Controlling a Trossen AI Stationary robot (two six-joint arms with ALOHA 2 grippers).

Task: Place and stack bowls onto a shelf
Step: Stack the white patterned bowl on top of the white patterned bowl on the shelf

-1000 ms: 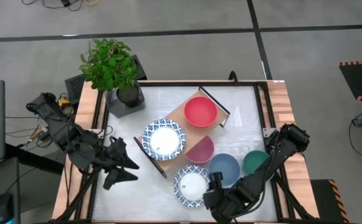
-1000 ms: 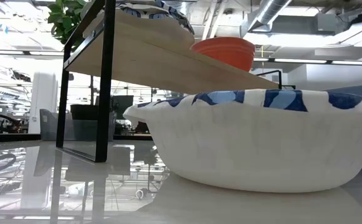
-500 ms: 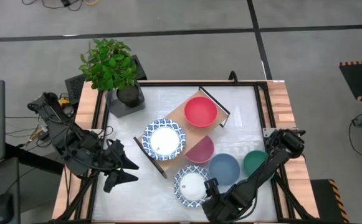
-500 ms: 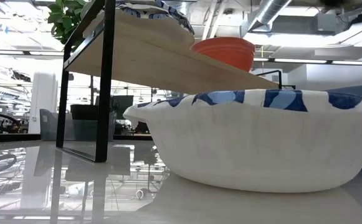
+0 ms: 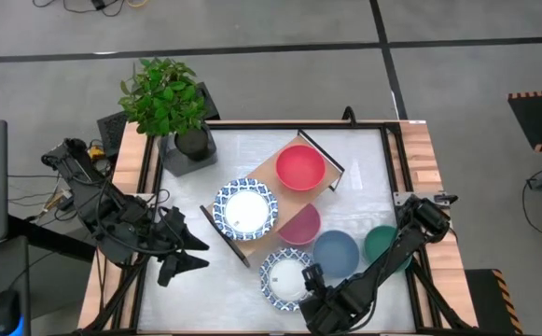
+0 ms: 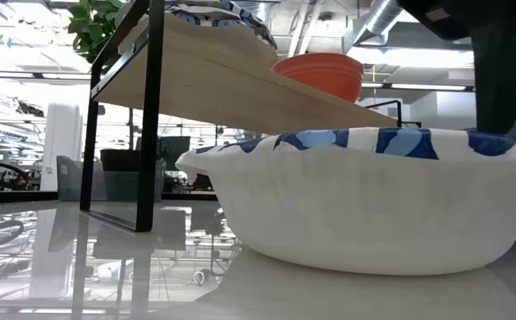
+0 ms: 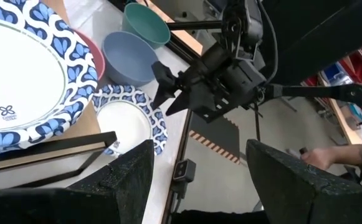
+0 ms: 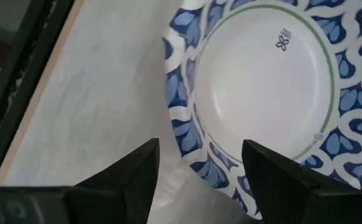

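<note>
A white bowl with a blue-patterned rim (image 5: 284, 277) (image 6: 364, 204) rests on its base near the table's front edge. My right gripper (image 5: 310, 278) (image 8: 196, 180) is open and points steeply down over the bowl's right rim. One finger is over the bowl's inside (image 8: 274, 177), the other over the table. A second patterned bowl (image 5: 245, 209) and a red bowl (image 5: 299, 166) sit on the shelf (image 5: 272, 183). Pink (image 5: 302, 226), blue (image 5: 335, 253) and green (image 5: 382, 243) bowls stand on the table. My left gripper (image 5: 182, 257) (image 7: 199, 186) hangs open at the table's left.
A potted plant (image 5: 173, 107) stands at the table's far left corner. The shelf's black frame legs (image 6: 149, 116) stand on the table left of the near bowl. The blue bowl stands just beyond my right gripper. Bare tabletop (image 5: 364, 177) lies at the far right.
My right gripper has come down toward the near patterned bowl's right rim and rolled a little. One of its fingers now shows in the low view at the bowl's right side. The bowls have stayed where they were.
</note>
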